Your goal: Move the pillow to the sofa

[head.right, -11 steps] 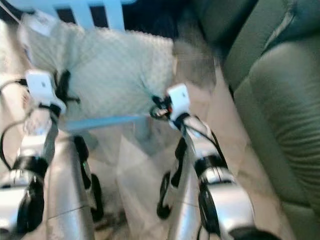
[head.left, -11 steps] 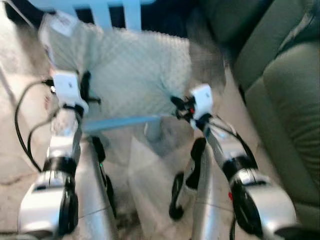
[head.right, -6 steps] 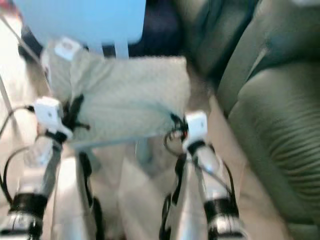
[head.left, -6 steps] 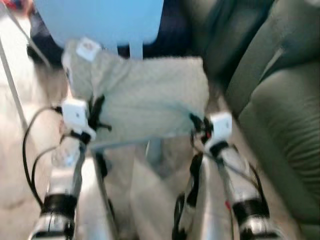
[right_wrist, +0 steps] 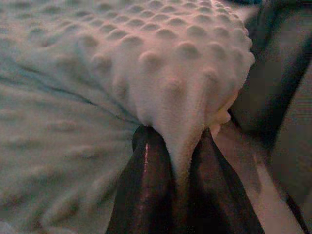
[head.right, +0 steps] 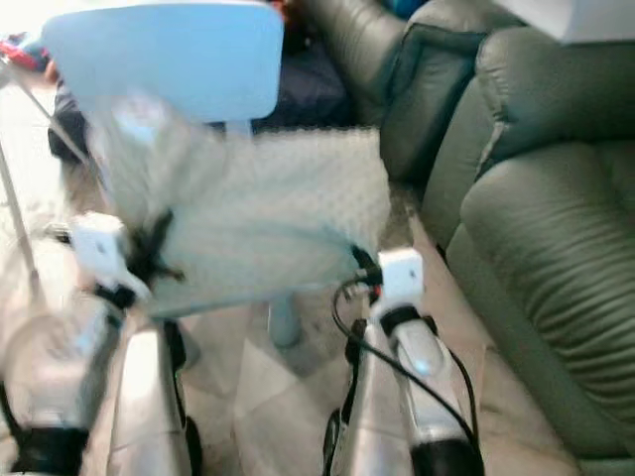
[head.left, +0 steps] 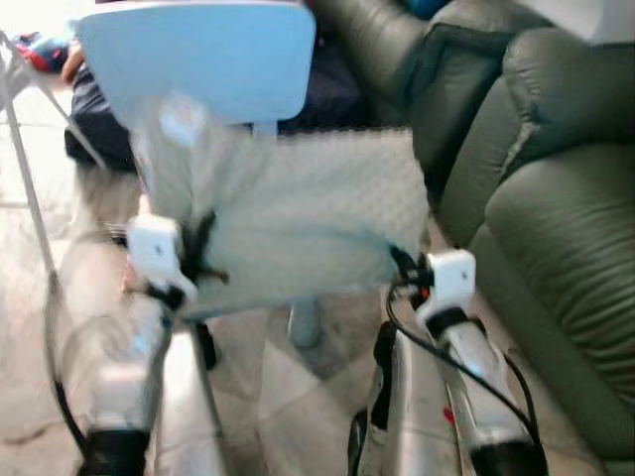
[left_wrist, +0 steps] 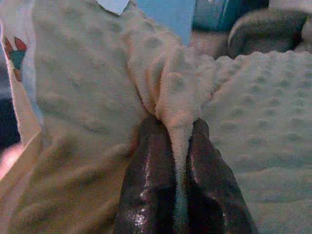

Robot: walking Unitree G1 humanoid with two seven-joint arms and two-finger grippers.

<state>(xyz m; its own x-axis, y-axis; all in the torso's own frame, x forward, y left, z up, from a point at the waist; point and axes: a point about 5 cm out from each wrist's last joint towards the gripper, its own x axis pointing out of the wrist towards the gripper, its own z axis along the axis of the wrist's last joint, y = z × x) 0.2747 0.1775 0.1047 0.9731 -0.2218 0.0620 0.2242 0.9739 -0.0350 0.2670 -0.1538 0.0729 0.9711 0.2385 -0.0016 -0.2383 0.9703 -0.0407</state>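
Note:
A pale green, bumpy-textured pillow (head.left: 288,218) hangs between my two arms, in front of a light blue chair (head.left: 198,55). My left gripper (head.left: 203,260) is shut on the pillow's left edge; in the left wrist view the fabric (left_wrist: 175,97) is pinched between the black fingers (left_wrist: 151,180). My right gripper (head.left: 402,268) is shut on the pillow's right corner, where a fold (right_wrist: 180,126) sits between its fingers (right_wrist: 146,185). The dark green leather sofa (head.left: 556,228) stands to my right.
The blue chair's backrest rises behind the pillow, and its leg (head.left: 303,322) stands on the tiled floor (head.left: 268,377) between my arms. A dark bundle (head.left: 99,124) lies on the floor beyond the chair. A thin metal leg (head.left: 25,159) slants at far left.
The pillow has risen off the chair seat, held by both grippers. The camera has tilted up, so more of the chair back and sofa show.

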